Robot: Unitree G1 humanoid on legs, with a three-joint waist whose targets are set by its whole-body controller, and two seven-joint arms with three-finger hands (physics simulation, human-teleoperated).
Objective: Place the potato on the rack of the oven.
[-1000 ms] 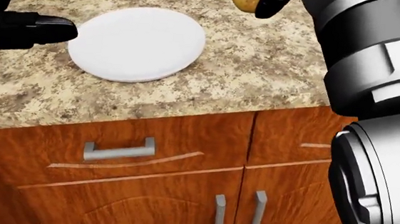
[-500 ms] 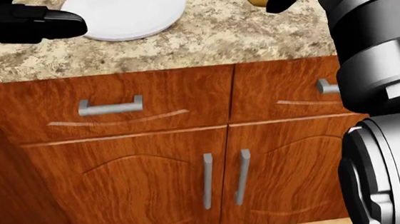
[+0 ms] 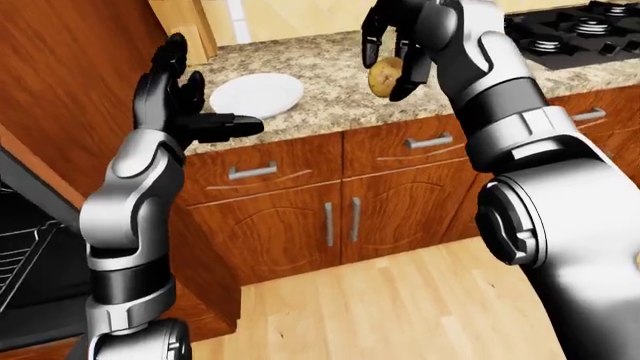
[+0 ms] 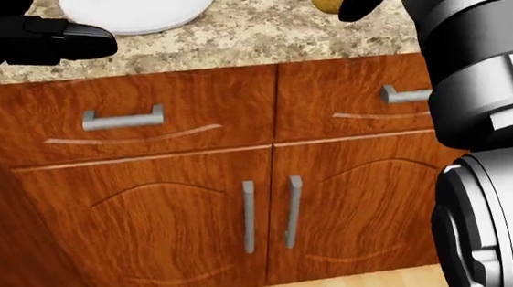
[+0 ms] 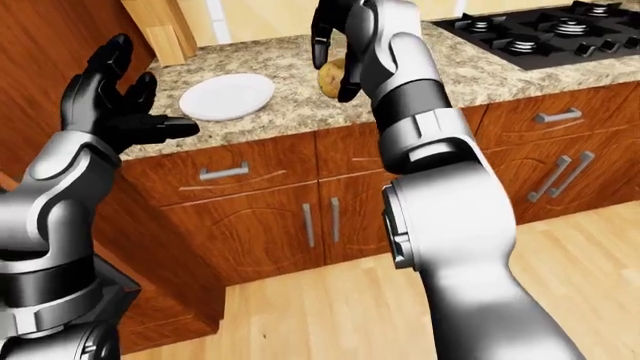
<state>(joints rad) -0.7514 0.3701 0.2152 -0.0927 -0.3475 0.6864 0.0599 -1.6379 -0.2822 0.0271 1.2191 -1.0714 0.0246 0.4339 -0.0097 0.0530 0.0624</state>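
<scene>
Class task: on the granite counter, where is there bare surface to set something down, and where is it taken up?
Bare granite counter lies between the white plate and the black stove, below the right hand holding the potato. Left of the plate, only a narrow strip remains beside the open left hand and the wooden block.

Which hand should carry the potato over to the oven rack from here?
The right hand: its fingers already close round the potato above the counter. The left hand is open and empty, though it is nearer the oven rack at lower left.
</scene>
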